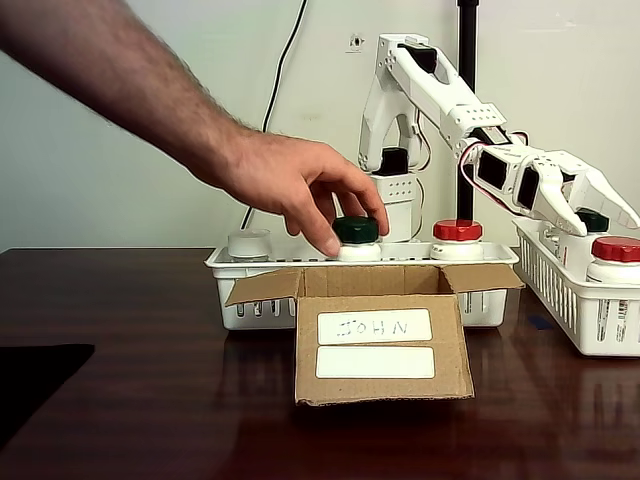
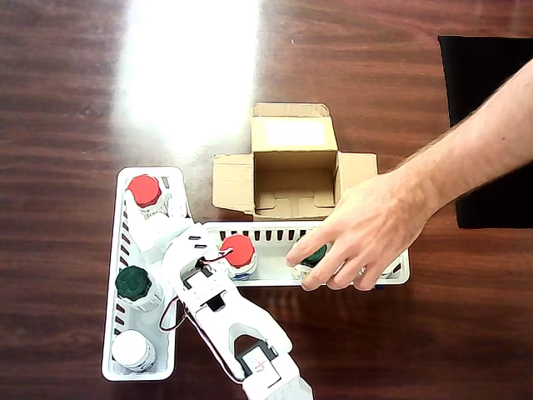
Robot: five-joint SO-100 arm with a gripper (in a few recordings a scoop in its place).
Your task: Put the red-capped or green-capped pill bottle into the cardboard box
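Cardboard box (image 1: 383, 345) open on the dark wooden counter (image 1: 150, 400), flaps spread, interior empty.

White slotted basket (image 2: 391, 275) sits just behind the box and holds a red-capped bottle (image 2: 238, 250) and a green-capped bottle (image 1: 356, 231); a person's hand (image 1: 300, 185) grips the green cap. The gripper (image 1: 600, 200) hangs over a second white basket (image 1: 585, 310), which holds further bottles, at the right of the fixed view; its fingers are apart.
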